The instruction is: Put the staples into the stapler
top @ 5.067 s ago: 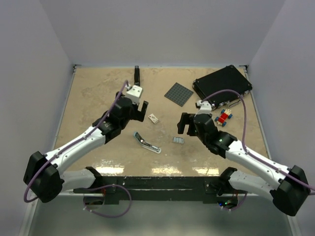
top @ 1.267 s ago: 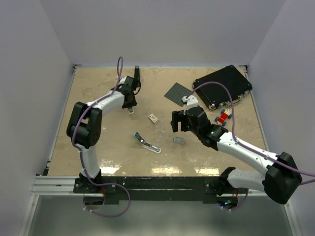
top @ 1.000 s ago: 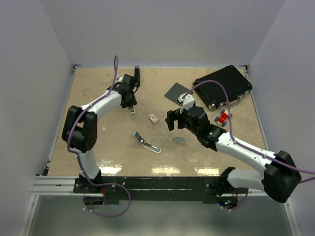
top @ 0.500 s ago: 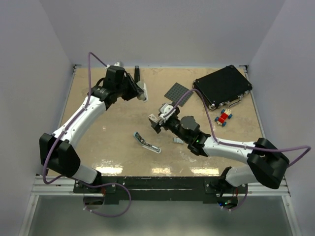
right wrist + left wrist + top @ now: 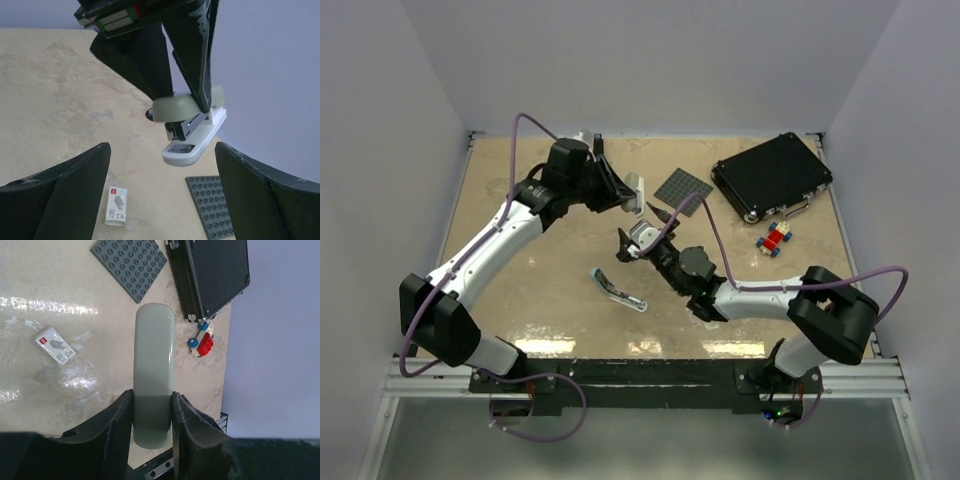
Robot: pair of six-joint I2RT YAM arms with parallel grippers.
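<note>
Newly raised, the stapler (image 5: 154, 355) is clamped by the left gripper (image 5: 152, 402); the wide-open, empty right gripper (image 5: 162, 160) at 6 o'clock could bump it loose.

Black case (image 5: 772, 177) at far right of beige table (image 5: 550, 300). Grey studded plate (image 5: 680, 185) beside it, red-and-blue toy bricks (image 5: 775, 240) just in front.

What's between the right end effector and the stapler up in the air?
Nothing, only air. In the right wrist view the right end effector is open and faces the stapler, held up by the left end effector.
</note>
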